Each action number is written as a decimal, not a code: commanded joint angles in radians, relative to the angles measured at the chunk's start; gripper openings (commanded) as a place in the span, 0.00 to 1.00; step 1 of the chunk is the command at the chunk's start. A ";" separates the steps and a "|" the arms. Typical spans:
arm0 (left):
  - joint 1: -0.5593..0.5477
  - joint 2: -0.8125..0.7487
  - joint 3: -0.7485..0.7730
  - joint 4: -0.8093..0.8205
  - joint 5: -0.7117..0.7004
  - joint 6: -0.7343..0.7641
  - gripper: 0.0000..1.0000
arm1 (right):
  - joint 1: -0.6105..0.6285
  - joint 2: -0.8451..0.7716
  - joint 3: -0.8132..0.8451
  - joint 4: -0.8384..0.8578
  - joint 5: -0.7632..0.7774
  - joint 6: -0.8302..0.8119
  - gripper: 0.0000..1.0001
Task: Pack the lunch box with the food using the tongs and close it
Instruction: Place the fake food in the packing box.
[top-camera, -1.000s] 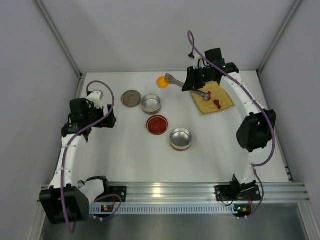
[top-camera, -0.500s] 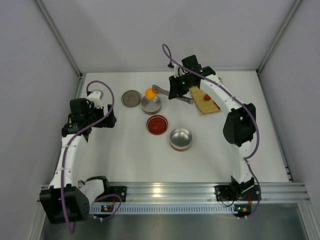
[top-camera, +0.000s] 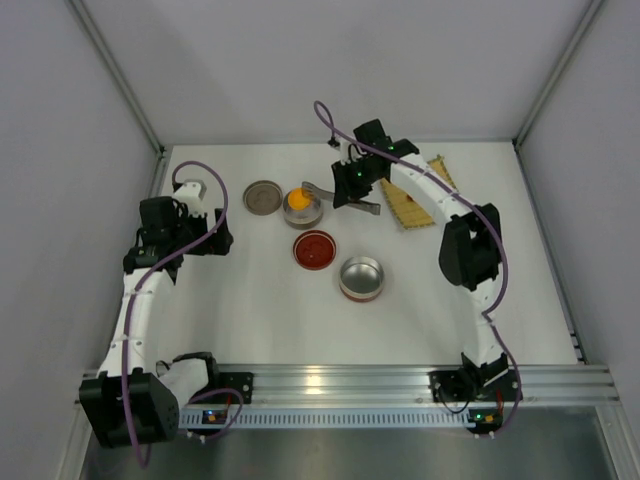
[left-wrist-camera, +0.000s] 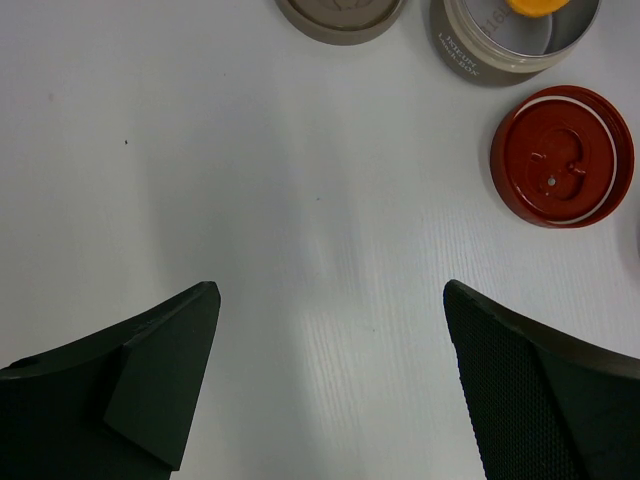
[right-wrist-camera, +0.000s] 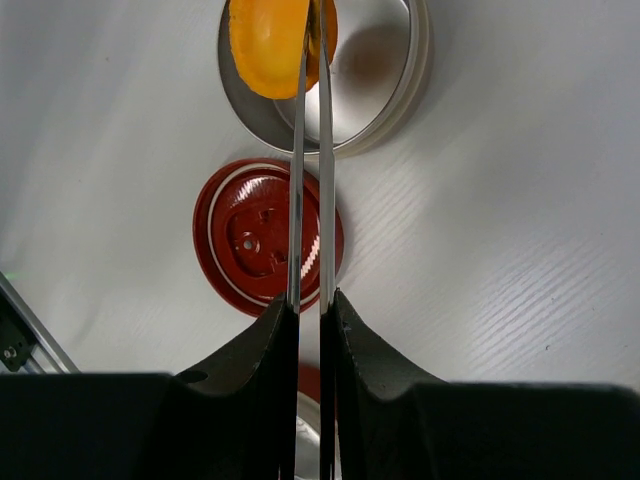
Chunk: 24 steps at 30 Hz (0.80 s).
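Tongs (right-wrist-camera: 298, 180) are clamped in our right gripper (right-wrist-camera: 312, 305), their 2 arms pressed close, tips squeezing the orange piece (right-wrist-camera: 265, 35) right over the steel bowl (right-wrist-camera: 418, 70). Just beside that bowl lies 1 red lid (right-wrist-camera: 240, 250). Our left gripper (left-wrist-camera: 330, 295) hovers spread wide above the table (left-wrist-camera: 200, 150), holding nothing.

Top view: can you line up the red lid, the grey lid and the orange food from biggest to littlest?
1. Red lid and grey lid: they look about the same size, too close to rank.
2. Orange food: clearly the smallest, far smaller than either lid.
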 joint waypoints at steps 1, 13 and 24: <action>0.001 0.001 -0.008 0.043 0.010 -0.006 0.98 | 0.028 0.023 0.028 0.014 -0.019 -0.009 0.01; 0.002 0.012 -0.003 0.044 0.019 -0.008 0.99 | 0.056 0.058 0.040 0.007 -0.009 -0.009 0.13; 0.002 -0.002 0.004 0.033 0.025 -0.008 0.98 | 0.059 0.017 0.025 0.002 0.016 -0.041 0.33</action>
